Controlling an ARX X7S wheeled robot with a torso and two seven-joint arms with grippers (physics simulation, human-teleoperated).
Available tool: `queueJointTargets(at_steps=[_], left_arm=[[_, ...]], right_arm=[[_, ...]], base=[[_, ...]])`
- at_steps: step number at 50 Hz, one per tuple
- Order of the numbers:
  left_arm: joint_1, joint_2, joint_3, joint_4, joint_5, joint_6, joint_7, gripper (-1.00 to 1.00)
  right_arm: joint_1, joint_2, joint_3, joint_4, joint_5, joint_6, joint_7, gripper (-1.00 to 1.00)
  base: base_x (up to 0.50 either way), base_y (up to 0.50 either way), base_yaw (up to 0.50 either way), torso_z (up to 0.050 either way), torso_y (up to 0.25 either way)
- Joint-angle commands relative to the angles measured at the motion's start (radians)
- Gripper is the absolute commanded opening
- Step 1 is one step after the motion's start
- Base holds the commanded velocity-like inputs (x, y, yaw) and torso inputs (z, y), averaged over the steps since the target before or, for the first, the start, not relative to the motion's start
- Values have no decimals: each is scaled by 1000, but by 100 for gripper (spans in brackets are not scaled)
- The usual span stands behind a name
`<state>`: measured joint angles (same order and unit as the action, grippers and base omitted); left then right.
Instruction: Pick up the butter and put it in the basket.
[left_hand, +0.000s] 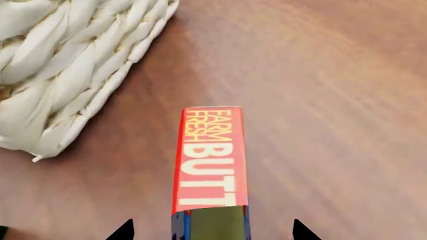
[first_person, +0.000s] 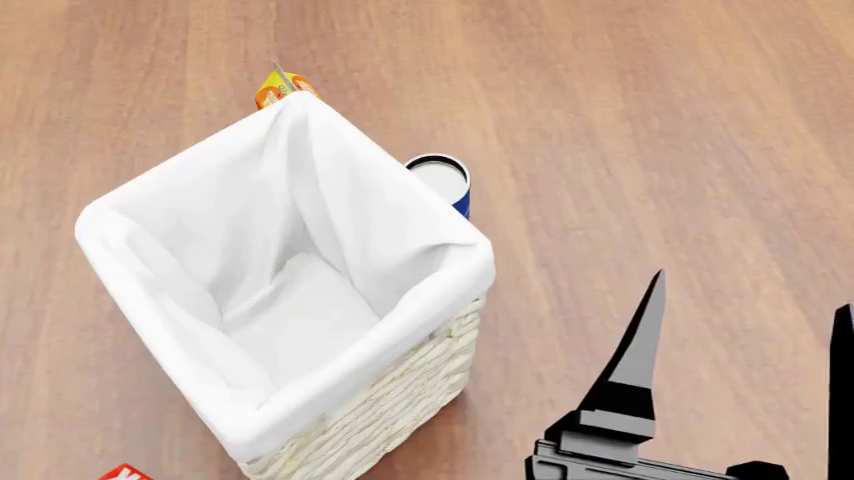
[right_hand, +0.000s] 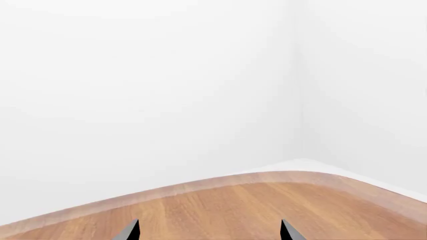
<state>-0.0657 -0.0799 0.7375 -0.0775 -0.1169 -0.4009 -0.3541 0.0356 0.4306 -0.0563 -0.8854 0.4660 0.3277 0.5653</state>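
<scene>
The butter (left_hand: 211, 160) lies on the worktop (left_hand: 333, 100), the basket (left_hand: 67, 65) at its ten o'clock. It looks light and stiff, so grip its long sides. The left tool (left_hand: 212, 231) is spread apart around its near end.

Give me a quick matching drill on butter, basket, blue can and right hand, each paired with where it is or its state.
1. butter
2. basket
3. blue can
4. right hand

A. holds nothing, only its white liner showing
B. open above bare wood
C. lies on the table between the left hand's fingertips
D. stands behind the basket, touching or nearly touching its rim in the head view

Pairs: 1-C, 2-A, 3-D, 4-B
</scene>
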Motion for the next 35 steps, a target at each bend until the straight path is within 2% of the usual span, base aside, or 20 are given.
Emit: queueJointTargets(at_steps=[1, 3, 4, 21, 28, 35], left_arm=[[-23, 6, 8, -53, -12, 22, -4, 100], [-24, 5, 10, -50, -14, 20, -6, 100], [-25, 5, 10, -53, -14, 23, -8, -100], [-29, -5, 26, -62, -26, 33, -22, -100], [-12, -28, 58, 1, -11, 13, -31, -100], [23, -73, 102, 151, 23, -44, -54, -100]], right_arm=[[-1, 2, 0, 5, 2, -4, 4, 100], [-1, 2, -2, 7, 1, -6, 3, 100], [-1, 2, -3, 8, 1, -7, 3, 100], [0, 8, -9, 7, 3, -9, 7, 100], [1, 9, -10, 10, 4, -12, 8, 100], [2, 11, -11, 7, 5, -10, 12, 100]], base=[[0, 0, 0, 0, 0], [0, 0, 0, 0, 0], [0, 0, 0, 0, 0], [0, 0, 0, 0, 0], [1, 0, 0, 0, 0], [0, 0, 0, 0, 0]])
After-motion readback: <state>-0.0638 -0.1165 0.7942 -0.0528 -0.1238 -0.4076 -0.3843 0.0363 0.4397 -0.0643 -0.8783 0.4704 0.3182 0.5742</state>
